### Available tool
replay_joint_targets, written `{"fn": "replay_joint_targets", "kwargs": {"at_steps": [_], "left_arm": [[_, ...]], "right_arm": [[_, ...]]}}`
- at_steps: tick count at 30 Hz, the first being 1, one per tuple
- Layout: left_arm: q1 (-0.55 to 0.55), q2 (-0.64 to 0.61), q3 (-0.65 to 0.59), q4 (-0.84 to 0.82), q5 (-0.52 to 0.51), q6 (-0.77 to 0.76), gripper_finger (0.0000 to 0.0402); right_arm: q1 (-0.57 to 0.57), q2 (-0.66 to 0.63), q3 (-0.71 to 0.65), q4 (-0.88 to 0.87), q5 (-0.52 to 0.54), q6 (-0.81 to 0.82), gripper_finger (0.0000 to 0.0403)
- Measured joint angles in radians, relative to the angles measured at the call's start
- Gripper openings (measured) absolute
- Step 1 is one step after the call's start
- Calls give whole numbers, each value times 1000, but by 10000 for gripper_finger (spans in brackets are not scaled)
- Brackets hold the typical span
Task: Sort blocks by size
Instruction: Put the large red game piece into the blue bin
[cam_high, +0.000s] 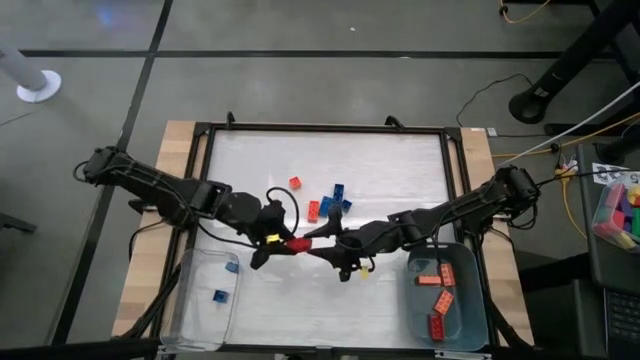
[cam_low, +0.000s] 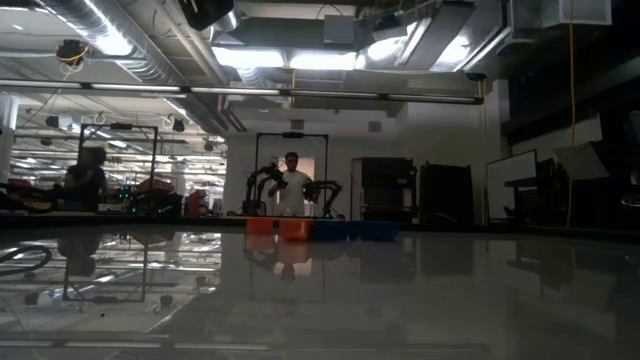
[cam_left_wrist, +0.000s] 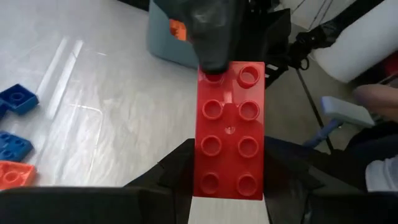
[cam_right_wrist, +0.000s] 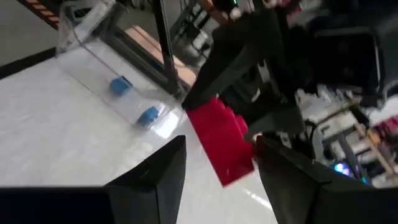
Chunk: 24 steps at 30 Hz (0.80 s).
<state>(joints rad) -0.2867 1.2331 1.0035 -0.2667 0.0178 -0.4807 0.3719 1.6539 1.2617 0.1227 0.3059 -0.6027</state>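
Both arms meet mid-counter (cam_high: 400, 160), blocking the centre; loose blocks (cam_high: 325, 200) crowd just behind them, while the counter's far strip lies open for passage

Both arms are dark, nearly black, built of slim jointed segments with bulkier rounded housings at the joints. The left arm (cam_high: 160, 190) carries a thin black cable that loops free near its wrist, at about 12 o'clock from the left gripper (cam_high: 268, 240), which bears a small yellow mark. The right arm (cam_high: 460, 208) shows a similar yellow spot beside the right gripper (cam_high: 340, 255). Each gripper ends in two flat, dark, wedge-shaped fingers (cam_right_wrist: 155, 180) with matte, angular surfaces.
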Motion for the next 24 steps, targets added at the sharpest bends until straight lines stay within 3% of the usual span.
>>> {"fn": "replay_joint_targets", "kwargs": {"at_steps": [10,19,24], "left_arm": [[33,0,0,18,8,19,141],[39,1,-1,13,9,66,141],[39,1,-1,12,9,105,141]], "right_arm": [[-24,-1,1,14,-63,-33,189],[-57,-2,1,8,-100,-33,107],[-57,-2,1,7,-97,-34,100]]}}
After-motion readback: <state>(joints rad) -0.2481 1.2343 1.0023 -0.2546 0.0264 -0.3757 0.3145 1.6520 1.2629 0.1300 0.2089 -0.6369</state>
